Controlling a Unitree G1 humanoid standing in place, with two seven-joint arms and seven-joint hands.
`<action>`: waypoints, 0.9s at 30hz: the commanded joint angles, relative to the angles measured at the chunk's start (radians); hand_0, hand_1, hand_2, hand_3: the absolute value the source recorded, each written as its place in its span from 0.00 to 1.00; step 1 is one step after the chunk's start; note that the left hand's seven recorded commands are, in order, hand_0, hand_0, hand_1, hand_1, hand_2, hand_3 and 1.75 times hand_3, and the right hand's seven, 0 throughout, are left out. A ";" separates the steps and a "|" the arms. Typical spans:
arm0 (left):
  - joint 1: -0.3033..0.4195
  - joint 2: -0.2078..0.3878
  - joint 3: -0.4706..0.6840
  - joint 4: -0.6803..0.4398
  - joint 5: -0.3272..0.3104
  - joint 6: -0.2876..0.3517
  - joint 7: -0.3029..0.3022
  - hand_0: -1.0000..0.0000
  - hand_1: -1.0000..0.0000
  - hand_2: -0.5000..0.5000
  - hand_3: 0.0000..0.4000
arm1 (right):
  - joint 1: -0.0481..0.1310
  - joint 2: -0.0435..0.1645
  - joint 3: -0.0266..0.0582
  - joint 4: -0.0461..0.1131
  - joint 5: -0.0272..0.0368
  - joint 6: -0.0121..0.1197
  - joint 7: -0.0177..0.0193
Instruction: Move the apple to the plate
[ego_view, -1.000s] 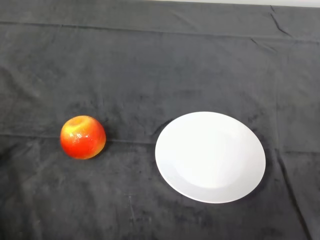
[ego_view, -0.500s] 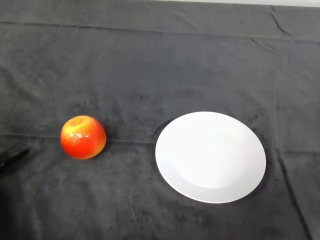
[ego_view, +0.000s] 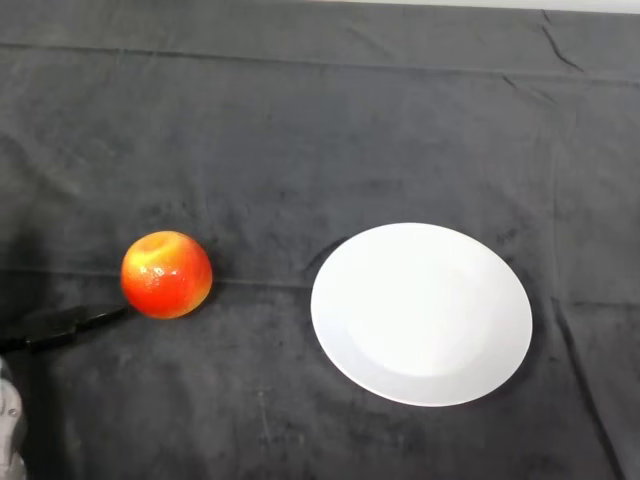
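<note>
A red and yellow apple (ego_view: 166, 274) sits on the dark cloth at the left of the head view. A white plate (ego_view: 421, 312), bare, lies to its right with a gap of cloth between them. My left hand (ego_view: 60, 326) comes in from the left edge, low and just left of the apple. Only a black finger shows, stretched straight toward the apple, its tip close to the apple's lower left side. It holds nothing. The rest of the hand is out of frame.
The dark cloth (ego_view: 320, 130) covers the whole table, with creases along the back and right. A bit of my silver-grey arm (ego_view: 8, 425) shows at the lower left corner.
My left hand has come in from the left edge and moved right toward the apple. The apple and plate have not moved.
</note>
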 joint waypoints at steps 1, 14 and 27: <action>-0.029 -0.007 -0.026 -0.049 0.019 -0.026 0.015 1.00 1.00 0.50 0.00 | 0.023 -0.021 -0.0110 -0.005 0.0059 0.003 0.0015; -0.039 -0.052 -0.129 -0.045 0.114 -0.050 0.045 1.00 1.00 0.50 0.00 | 0.023 -0.021 -0.0109 -0.005 0.0061 0.003 0.0013; -0.046 -0.079 -0.240 -0.037 0.184 -0.067 0.055 0.98 1.00 0.49 0.02 | 0.023 -0.021 -0.0109 -0.005 0.0063 0.003 0.0012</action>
